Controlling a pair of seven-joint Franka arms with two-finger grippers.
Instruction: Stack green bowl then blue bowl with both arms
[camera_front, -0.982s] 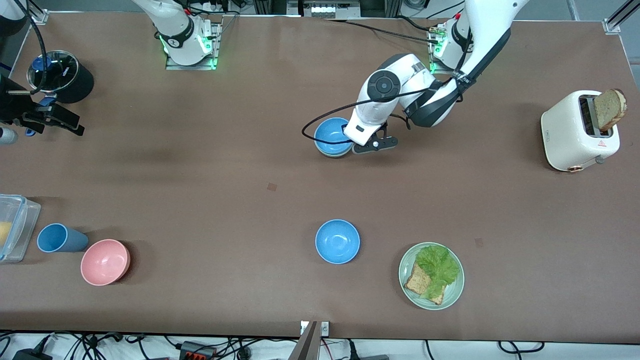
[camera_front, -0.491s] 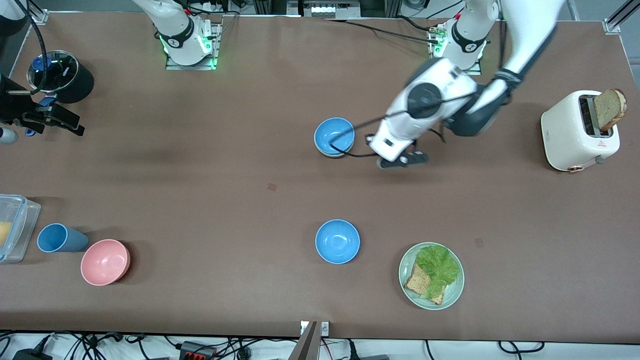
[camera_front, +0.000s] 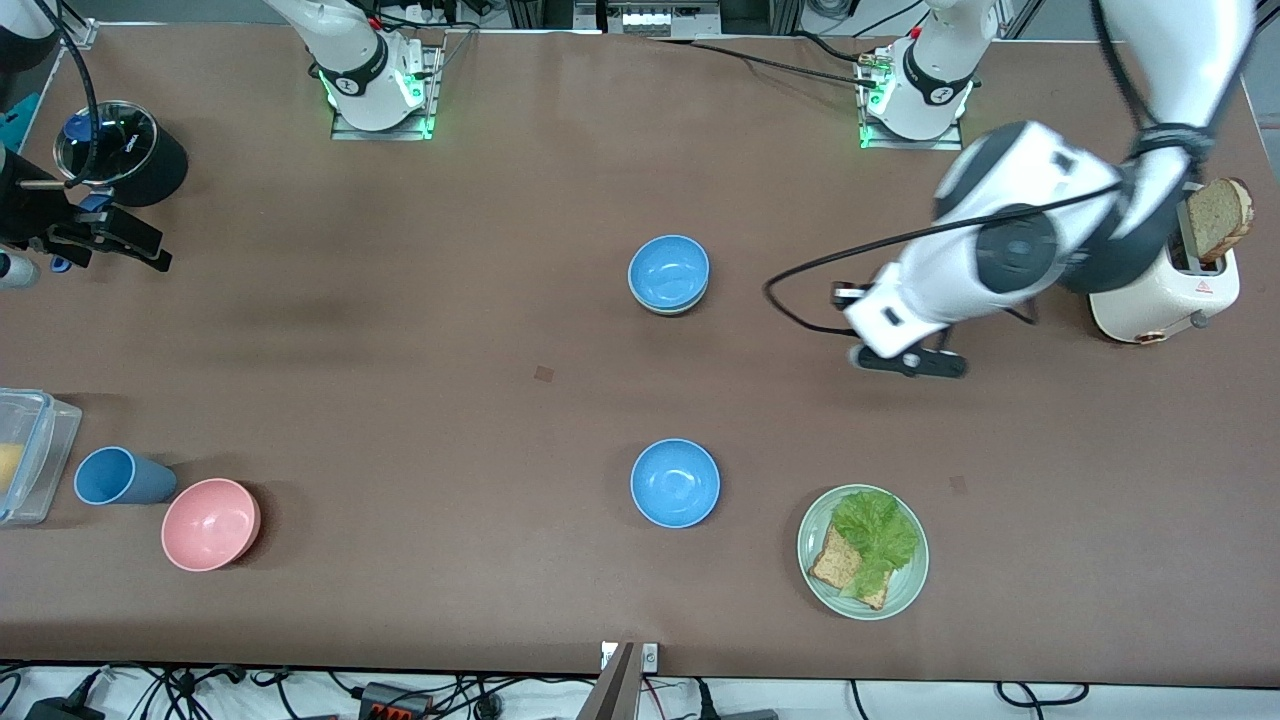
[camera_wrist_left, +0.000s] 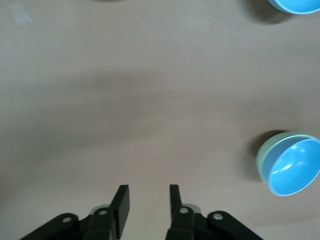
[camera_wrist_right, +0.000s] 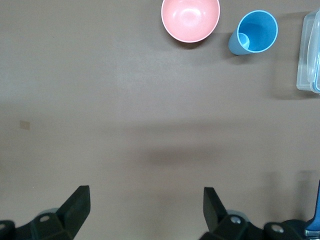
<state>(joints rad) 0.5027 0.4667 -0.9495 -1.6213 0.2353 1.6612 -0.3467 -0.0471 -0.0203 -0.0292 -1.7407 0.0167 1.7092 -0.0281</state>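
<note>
A blue bowl sits nested in the green bowl, whose pale rim shows just under it, at mid-table. The stack also shows in the left wrist view, blue bowl inside green bowl. A second blue bowl stands alone, nearer the front camera, and its edge shows in the left wrist view. My left gripper is open and empty over bare table between the stack and the toaster. My right gripper is open wide and empty, waiting at the right arm's end of the table.
A white toaster holding bread stands at the left arm's end. A green plate with lettuce and bread lies beside the lone blue bowl. A pink bowl, blue cup and clear container are at the right arm's end, with a black jar.
My left gripper has drawn away from the stacked bowls, leaving the blue bowl in the green one, and swung toward the toaster. The right arm has not moved.
</note>
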